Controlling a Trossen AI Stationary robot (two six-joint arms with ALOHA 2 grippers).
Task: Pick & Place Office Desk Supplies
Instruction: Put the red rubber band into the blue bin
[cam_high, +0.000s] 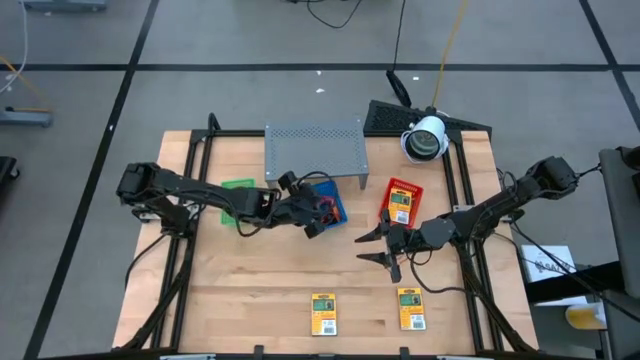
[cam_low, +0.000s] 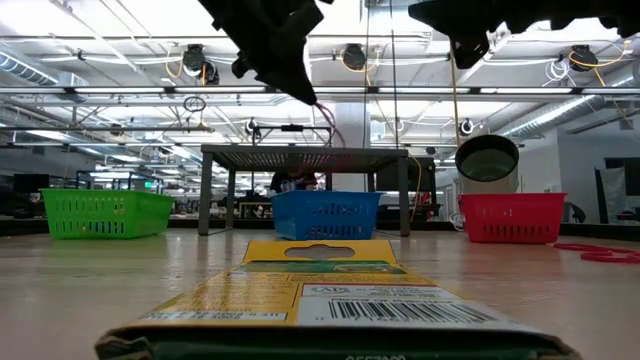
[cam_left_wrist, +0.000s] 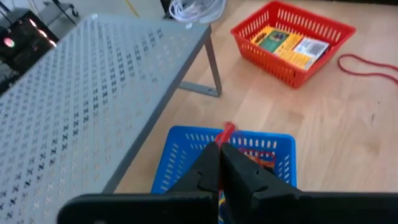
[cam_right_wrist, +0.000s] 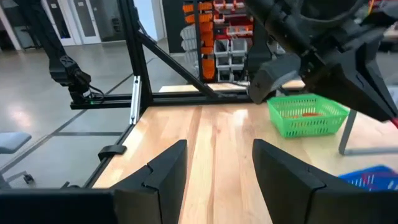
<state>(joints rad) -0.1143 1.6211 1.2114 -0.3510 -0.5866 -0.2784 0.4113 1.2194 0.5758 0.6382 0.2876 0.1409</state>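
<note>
Left gripper jaws pinch a rubber band over the blue tray, right gripper jaws wide and empty; two yellow packets left on the table.

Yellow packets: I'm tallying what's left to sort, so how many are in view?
3: two lie on the bare table near its front edge, one left of the other, and a third sits in the red tray. More may be hidden.

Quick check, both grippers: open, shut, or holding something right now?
Left gripper: shut on a red rubber band, above the blue tray.
Right gripper: open, empty, over the table.
</note>
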